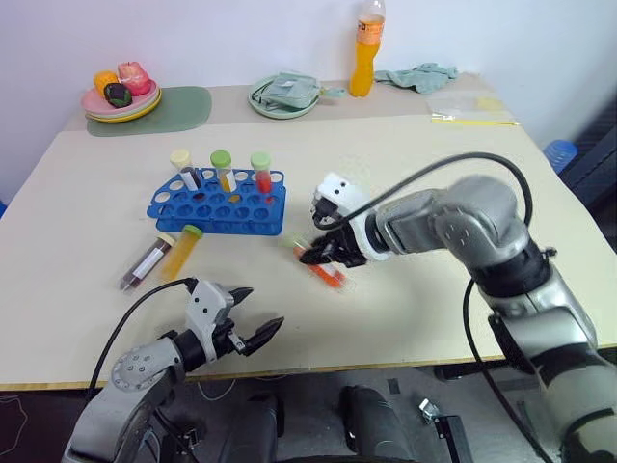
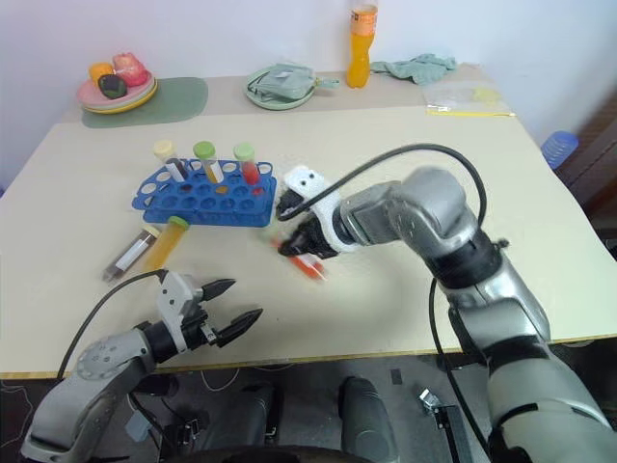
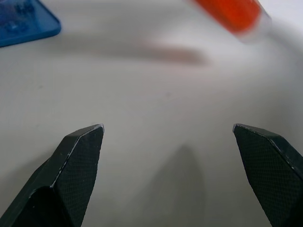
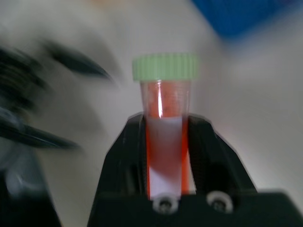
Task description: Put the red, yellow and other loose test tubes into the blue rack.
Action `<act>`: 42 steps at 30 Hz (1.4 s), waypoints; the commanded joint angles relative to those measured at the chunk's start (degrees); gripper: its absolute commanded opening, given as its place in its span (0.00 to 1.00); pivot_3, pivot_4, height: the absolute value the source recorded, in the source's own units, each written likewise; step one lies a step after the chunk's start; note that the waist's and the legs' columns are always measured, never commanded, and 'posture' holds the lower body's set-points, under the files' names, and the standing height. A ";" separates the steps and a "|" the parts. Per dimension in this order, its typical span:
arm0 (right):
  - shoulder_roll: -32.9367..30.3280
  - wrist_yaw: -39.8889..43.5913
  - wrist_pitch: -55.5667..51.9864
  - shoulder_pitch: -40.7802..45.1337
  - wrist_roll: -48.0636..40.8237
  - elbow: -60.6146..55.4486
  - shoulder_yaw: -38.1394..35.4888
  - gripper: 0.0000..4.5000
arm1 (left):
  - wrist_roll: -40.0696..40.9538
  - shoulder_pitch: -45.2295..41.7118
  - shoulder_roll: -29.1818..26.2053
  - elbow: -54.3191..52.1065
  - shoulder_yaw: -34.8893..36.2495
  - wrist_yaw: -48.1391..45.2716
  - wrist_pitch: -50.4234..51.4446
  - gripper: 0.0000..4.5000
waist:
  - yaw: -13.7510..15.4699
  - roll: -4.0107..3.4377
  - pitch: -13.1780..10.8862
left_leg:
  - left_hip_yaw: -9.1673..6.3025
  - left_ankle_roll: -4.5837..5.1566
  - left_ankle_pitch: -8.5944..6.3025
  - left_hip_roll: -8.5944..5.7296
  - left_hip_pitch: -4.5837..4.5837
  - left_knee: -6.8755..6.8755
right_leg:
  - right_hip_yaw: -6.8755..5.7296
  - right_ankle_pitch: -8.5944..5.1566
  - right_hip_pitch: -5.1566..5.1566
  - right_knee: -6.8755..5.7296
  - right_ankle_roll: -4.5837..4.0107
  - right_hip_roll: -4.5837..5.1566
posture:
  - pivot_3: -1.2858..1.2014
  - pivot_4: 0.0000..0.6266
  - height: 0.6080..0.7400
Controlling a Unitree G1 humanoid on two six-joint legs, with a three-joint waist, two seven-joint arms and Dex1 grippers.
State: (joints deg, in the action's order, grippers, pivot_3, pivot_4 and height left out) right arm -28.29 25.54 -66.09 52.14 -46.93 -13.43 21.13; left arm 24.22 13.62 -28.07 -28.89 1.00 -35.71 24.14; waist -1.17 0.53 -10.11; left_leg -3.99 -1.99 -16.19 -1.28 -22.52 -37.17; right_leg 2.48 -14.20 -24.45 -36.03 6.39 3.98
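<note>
**Bench inventory: tube sorting, one tube in hand**

- Right gripper (image 4: 165, 142): two black, textured fingers (image 4: 123, 161) clamped on an orange tube (image 4: 163, 142), a clear plastic cylinder with orange-red contents, a white label strip and a ribbed pale-green screw cap (image 4: 164, 66). The capped end juts out past the fingertips. The tube hangs above the table (image 1: 434, 318), just beside the near right corner of the rack.
- Left gripper (image 1: 253, 316): two black, pointed, finely textured fingers (image 3: 78, 161), spread wide with bare tabletop between them, holding nothing. It sits near the front edge of the table, well apart from the rack.
- Blue rack (image 1: 220, 203): flat, rectangular, bright blue plastic, its top plate pierced by rows of round holes. It lies beyond the left gripper. Three capped tubes stand upright in its back row: one with a pale-yellow cap (image 1: 180, 159), one with a green cap and yellow contents (image 1: 222, 164), one with a green cap and red contents (image 1: 261, 169).
- Loose tubes: a dark brown one (image 1: 145, 263) and a yellow one with a green cap (image 1: 181, 251), lying side by side, between the rack and the left gripper.
- Table: smooth, matte, cream surface.
</note>
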 commanded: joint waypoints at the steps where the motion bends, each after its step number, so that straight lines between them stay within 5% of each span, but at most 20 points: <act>1: 7.69 3.71 27.29 -5.00 10.29 -0.03 -3.99 0.16 | 0.47 0.17 1.89 0.55 4.38 2.62 -3.03 1.00 | -0.10 0.02 0.02 | 0.08 0.00 0.00 0.01 0.05 0.00 | 0.02 0.00 0.01 -0.03 0.00 -0.03 | 0.52 0.24 1.00; 7: 26.93 -2.18 54.96 -6.48 23.70 21.58 -6.06 0.16 | -2.15 -1.09 7.85 4.12 11.48 10.54 -10.83 1.00 | -0.25 0.06 0.04 | 0.12 -0.11 0.06 0.22 0.20 -0.01 | 0.13 0.10 0.00 -0.19 -0.15 -0.28 | 0.52 0.24 1.00; 13: 35.02 -4.27 67.64 -4.05 32.21 38.59 -7.07 0.16 | -2.36 -1.58 8.10 4.19 12.18 11.07 -11.49 1.00 | 0.02 0.05 0.03 | 0.13 -0.29 0.15 0.19 0.17 0.03 | 0.13 0.13 -0.03 -0.17 -0.19 -0.23 | 0.52 0.24 1.00; 30: 39.02 -6.62 78.83 1.22 40.73 59.02 -10.66 0.16 | -2.29 -1.94 7.57 5.26 11.14 8.74 -11.65 1.00 | -1.43 0.03 0.02 | 0.02 -0.32 0.17 0.21 0.18 0.09 | 0.12 0.13 -0.04 -0.20 -0.20 -0.30 | 0.52 0.24 1.00; 42: 41.45 -0.57 78.70 0.46 40.26 59.77 -10.37 0.16 | -2.31 -1.59 7.99 5.06 10.58 7.98 -11.96 1.00 | -1.42 0.03 0.02 | -0.10 -0.32 0.17 0.22 0.19 0.09 | 0.12 0.13 -0.04 -0.21 -0.20 -0.30 | 0.52 0.24 1.00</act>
State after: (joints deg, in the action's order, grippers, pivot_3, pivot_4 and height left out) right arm 8.96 25.07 12.19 52.30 -6.96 47.02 10.82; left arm 21.91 11.72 -20.04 -22.37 11.89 -27.65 13.08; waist -2.60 0.56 -10.10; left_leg -4.17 -2.32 -16.02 -1.07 -22.33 -37.08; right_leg 2.60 -14.07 -24.49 -36.24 6.18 3.69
